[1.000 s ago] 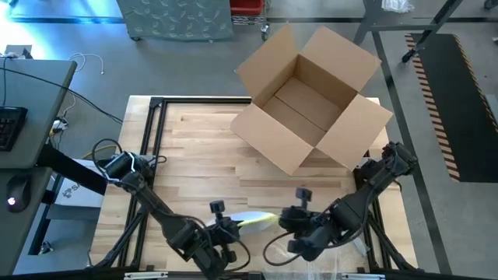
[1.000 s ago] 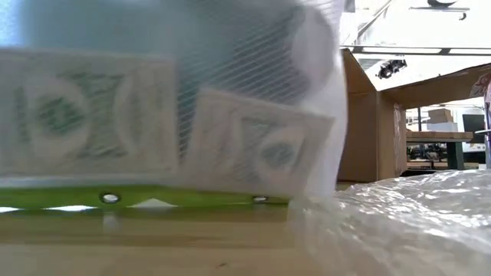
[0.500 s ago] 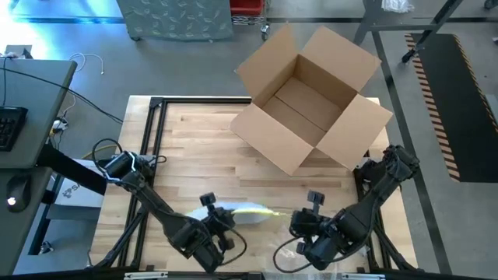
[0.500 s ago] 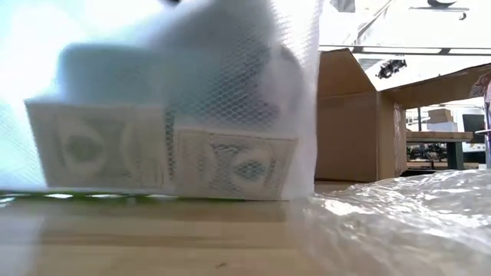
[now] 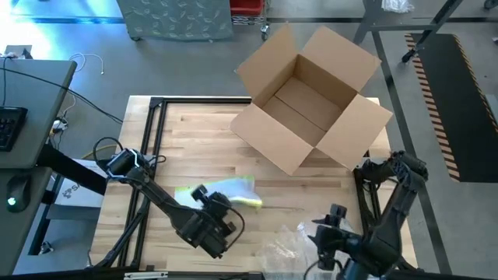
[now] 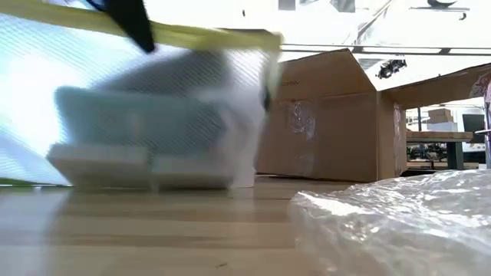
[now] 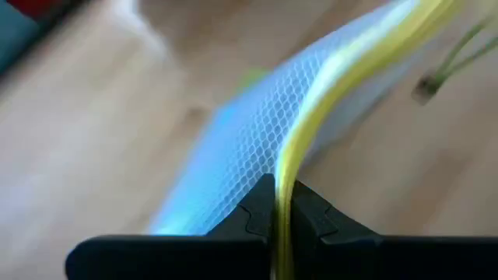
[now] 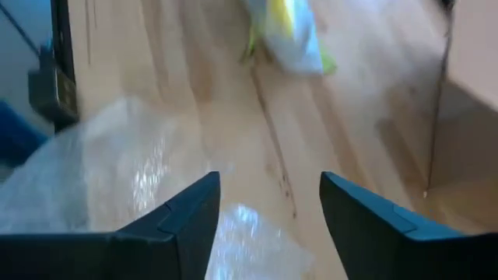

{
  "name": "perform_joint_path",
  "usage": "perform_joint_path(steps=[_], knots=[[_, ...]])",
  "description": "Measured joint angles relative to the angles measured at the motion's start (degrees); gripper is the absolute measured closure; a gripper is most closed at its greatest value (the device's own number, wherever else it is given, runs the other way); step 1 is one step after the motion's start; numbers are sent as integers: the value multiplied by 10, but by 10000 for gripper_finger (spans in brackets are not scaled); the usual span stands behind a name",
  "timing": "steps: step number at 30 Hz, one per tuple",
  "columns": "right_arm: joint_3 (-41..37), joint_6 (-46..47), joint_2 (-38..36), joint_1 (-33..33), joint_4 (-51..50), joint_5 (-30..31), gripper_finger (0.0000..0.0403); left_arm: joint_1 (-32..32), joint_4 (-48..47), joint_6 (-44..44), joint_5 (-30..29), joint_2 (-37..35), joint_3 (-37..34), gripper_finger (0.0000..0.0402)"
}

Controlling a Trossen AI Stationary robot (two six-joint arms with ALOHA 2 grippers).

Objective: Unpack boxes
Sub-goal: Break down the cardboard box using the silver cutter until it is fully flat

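The left arm reaches low across the front left of the pale wooden plank desk (image 5: 194, 136), its left claw (image 7: 278, 204) pressed together on the yellow edge of a flat clear mesh-textured sleeve (image 5: 220, 192). In the low view the sleeve (image 6: 138, 115) hangs by that yellow edge with its lower end on the wood.

To the right, the right arm is folded back at the front right corner of the desk. Its right claw (image 8: 268, 210) is spread, holding nothing, above a heap of crinkly clear plastic film (image 5: 292, 249) that lies on the desk near the front edge.

The plain brown corrugated cardboard carton (image 5: 311, 101) sits at the far right of the desk, well apart from both claws. All four flaps are folded outward and the floor of the carton is bare. Clear tape shows on its side in the low view (image 6: 322, 123).

A black metal frame (image 5: 156, 124) borders the desk. Beyond it is grey floor. To the left a grey side table carries a keyboard (image 5: 9, 128) and a mouse (image 5: 15, 190).
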Motion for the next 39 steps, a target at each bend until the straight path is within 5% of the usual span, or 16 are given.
perform_joint_path(steps=[8,11,17,24,28,39], knots=[[0,10,4,7,2,43,192,49,246,56,95,1,-94,401],[0,8,5,7,1,48,196,66,203,37,135,0,-118,401],[0,10,15,8,1,53,197,48,-17,-144,203,-3,-164,401],[0,12,37,7,-15,61,197,-18,60,-311,214,-11,-221,400],[0,-7,40,7,10,56,197,-40,137,-290,151,-13,-209,375],[0,-75,41,44,6,79,197,-44,142,-80,119,-85,-112,253]])
